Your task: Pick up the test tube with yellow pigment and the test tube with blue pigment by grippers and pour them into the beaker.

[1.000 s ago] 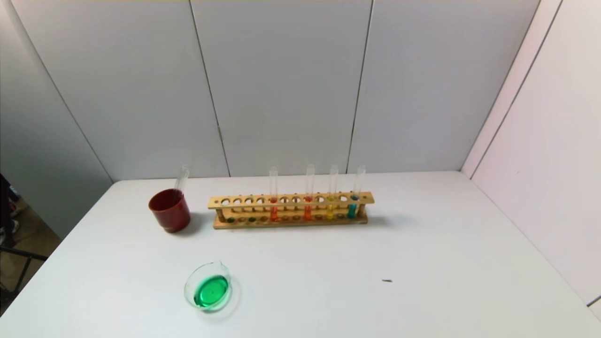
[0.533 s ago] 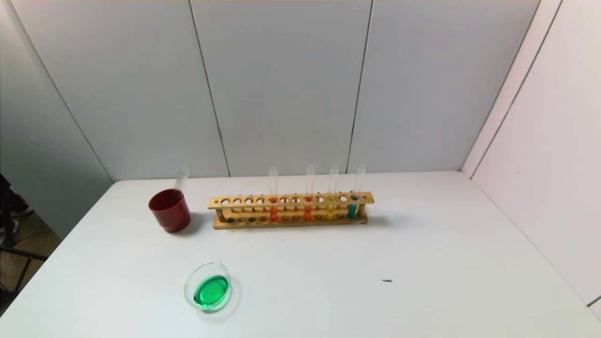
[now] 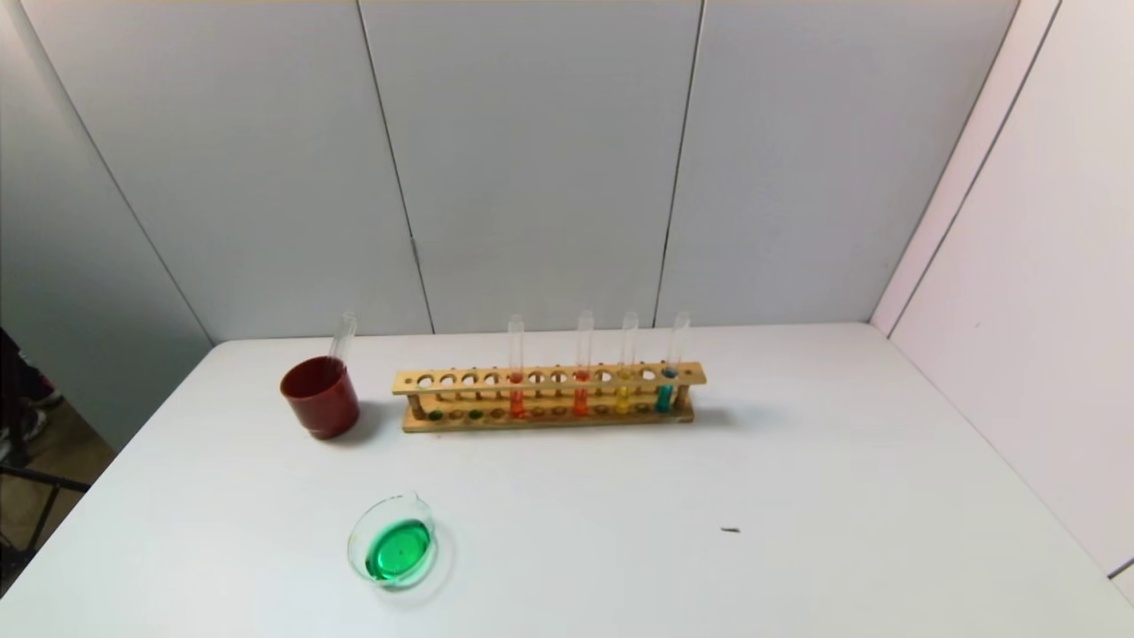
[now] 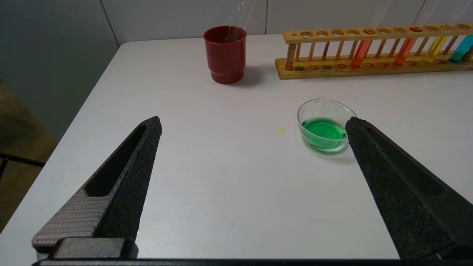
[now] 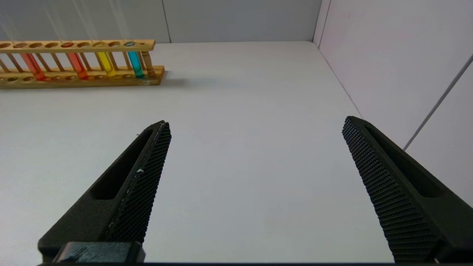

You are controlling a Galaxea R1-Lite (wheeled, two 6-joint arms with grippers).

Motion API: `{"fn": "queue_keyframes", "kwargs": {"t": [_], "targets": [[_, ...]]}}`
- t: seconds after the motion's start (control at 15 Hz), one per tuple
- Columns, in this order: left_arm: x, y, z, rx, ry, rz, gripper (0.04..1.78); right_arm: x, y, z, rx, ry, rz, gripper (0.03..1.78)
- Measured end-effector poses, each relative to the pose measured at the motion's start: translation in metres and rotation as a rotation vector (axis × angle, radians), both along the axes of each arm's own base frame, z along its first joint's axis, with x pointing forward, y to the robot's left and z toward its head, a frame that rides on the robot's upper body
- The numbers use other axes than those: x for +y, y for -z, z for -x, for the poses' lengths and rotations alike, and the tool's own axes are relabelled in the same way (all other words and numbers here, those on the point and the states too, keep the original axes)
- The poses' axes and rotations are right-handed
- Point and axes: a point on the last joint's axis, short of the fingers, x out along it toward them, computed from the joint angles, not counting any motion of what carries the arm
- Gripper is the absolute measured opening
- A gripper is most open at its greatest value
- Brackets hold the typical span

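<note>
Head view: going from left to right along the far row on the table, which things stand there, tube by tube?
Red cup → first orange-red tube → second orange-red tube → yellow tube → blue tube, all four in the wooden rack.

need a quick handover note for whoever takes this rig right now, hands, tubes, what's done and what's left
Left hand: open, empty, low over the table near the beaker.
Right hand: open, empty, over bare table, short of the rack's blue end.
Beaker holds green liquid, so a yellow and blue pour looks done. One empty tube leans in the red cup.
Yellow tube and blue tube stand in the rack beside two orange-red tubes.
Left: whether the rack pair still needs pouring is unclear.
</note>
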Motion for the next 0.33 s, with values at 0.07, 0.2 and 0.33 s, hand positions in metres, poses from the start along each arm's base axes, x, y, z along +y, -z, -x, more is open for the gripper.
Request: {"fn": "queue_keyframes", "kwargs": {"t": [0.07, 0.2, 0.33], "targets": [[0.0, 0.0, 0.0, 0.0, 0.0, -0.001, 1.75, 0.0, -0.0002, 0.0, -0.002, 0.0, 0.003, 1.7], [0.0, 0.0001, 0.0, 0.001, -0.001, 0.0, 1.75, 0.0, -0.0001, 0.0, -0.001, 0.0, -0.003, 1.7], [0.0, 0.0001, 0.0, 0.0, 0.0, 0.0, 1.75, 0.0, -0.0001, 0.0, -0.001, 0.0, -0.005, 1.7]]}}
